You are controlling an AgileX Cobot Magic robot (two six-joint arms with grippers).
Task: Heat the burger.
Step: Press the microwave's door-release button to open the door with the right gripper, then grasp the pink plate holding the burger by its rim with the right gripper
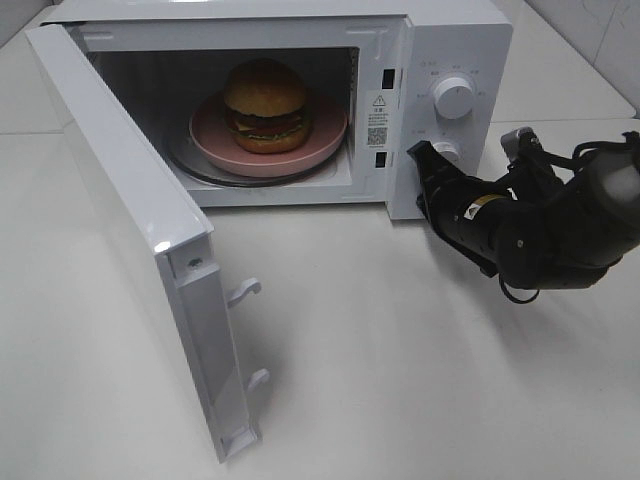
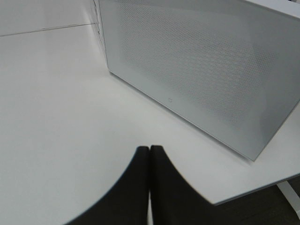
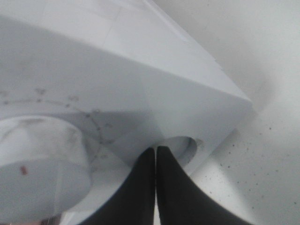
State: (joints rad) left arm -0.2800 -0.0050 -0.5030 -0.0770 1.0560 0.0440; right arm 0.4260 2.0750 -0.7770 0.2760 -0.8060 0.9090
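White microwave (image 1: 450,40) in front of you, and the loading part looks done: the burger (image 1: 265,105) sits upright on the pink plate (image 1: 205,135), and the plate rests on the glass turntable (image 1: 190,160) inside the cavity. What is not done is everything that makes heat. The door (image 1: 110,190) stands swung wide open over the bench (image 1: 420,360), so you have that to shut before anything can run. Your right gripper (image 1: 418,152) is over at the control panel, jaws pressed together with nothing between them, its tips right at the lower knob (image 1: 447,150) and below the upper knob (image 1: 455,97). Whether they actually touch the knob, I can't tell from these views. Your left gripper (image 2: 149,149) is out of the high view; its own camera shows the fingers closed flat against each other, empty, hanging over bare bench near a white dotted panel of the microwave, probably the door's outer face. My read: you are roughly midway, with food in place, door to close and the timer dial to turn. With the right gripper closed like that, I'd expect a nudge on the knob, not a grasp.
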